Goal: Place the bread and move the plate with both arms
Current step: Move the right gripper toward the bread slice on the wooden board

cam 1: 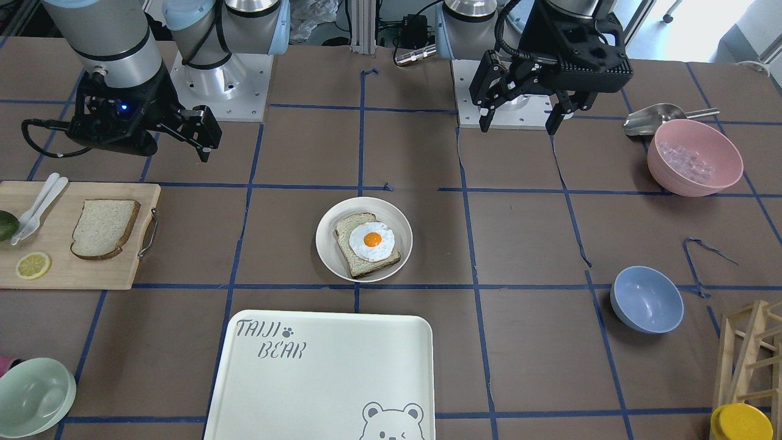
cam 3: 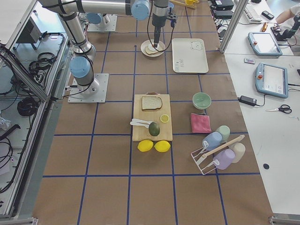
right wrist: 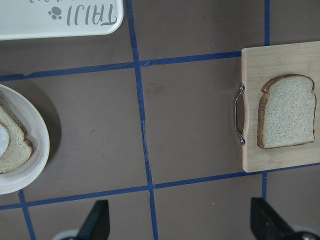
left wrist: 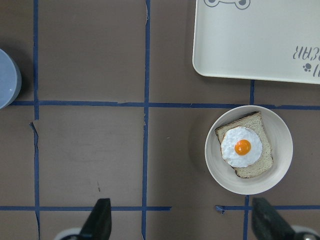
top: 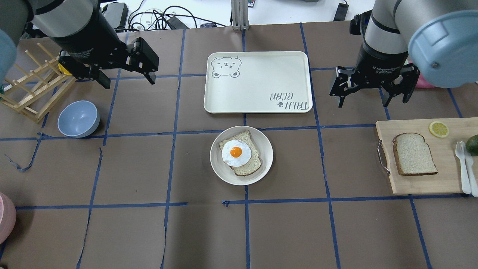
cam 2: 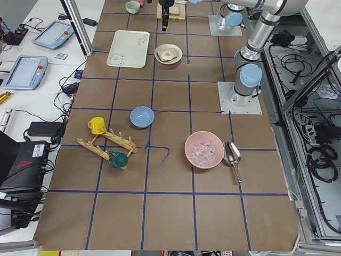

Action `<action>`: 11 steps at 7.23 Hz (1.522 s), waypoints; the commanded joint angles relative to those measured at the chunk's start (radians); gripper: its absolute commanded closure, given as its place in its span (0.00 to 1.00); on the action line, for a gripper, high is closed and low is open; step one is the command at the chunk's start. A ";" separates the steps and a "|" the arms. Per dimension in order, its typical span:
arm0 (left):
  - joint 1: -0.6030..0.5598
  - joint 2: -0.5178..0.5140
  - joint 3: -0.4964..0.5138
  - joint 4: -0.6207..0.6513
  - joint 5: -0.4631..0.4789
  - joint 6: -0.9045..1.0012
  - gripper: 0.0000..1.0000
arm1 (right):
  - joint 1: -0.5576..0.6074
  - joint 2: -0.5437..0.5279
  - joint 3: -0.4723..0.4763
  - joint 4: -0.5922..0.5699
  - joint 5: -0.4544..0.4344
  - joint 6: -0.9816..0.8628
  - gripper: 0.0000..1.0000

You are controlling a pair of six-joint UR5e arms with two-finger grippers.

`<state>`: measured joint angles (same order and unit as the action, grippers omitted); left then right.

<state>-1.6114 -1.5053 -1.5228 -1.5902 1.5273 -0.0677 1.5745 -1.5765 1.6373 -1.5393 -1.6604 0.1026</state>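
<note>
The bread (top: 413,154) is a plain slice lying flat on a wooden cutting board (top: 418,186) at the table's right; it also shows in the front view (cam 1: 105,228) and the right wrist view (right wrist: 287,112). The plate (top: 218,164) sits at the table's middle and holds a slice topped with a fried egg (top: 236,152); its rim shows in the left wrist view (left wrist: 280,165). My left gripper (top: 127,79) hovers open and empty, high over the far left. My right gripper (top: 371,98) hovers open and empty beyond the board's far left corner.
A white bear-print tray (top: 257,82) lies just beyond the plate. A blue bowl (top: 78,118) and a wooden rack (top: 33,89) stand at the left. A pink bowl (cam 1: 694,157) with a metal scoop is near the left arm's base. A lemon slice (top: 438,129), cutlery and an avocado share the board.
</note>
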 commanded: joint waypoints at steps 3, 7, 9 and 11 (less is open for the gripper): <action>-0.001 -0.003 -0.002 0.001 -0.003 0.000 0.00 | 0.002 0.019 0.002 -0.004 0.111 -0.001 0.00; 0.001 -0.003 -0.002 0.001 -0.003 0.002 0.00 | -0.013 0.046 0.013 -0.016 0.103 -0.012 0.00; 0.001 -0.003 -0.002 0.001 -0.001 0.002 0.00 | -0.066 0.116 0.018 -0.041 0.094 -0.017 0.05; 0.001 0.000 0.000 -0.001 -0.001 0.000 0.00 | -0.189 0.173 0.032 -0.061 0.079 -0.130 0.26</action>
<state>-1.6111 -1.5057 -1.5245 -1.5908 1.5277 -0.0671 1.4613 -1.4488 1.6586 -1.5837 -1.5715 0.0345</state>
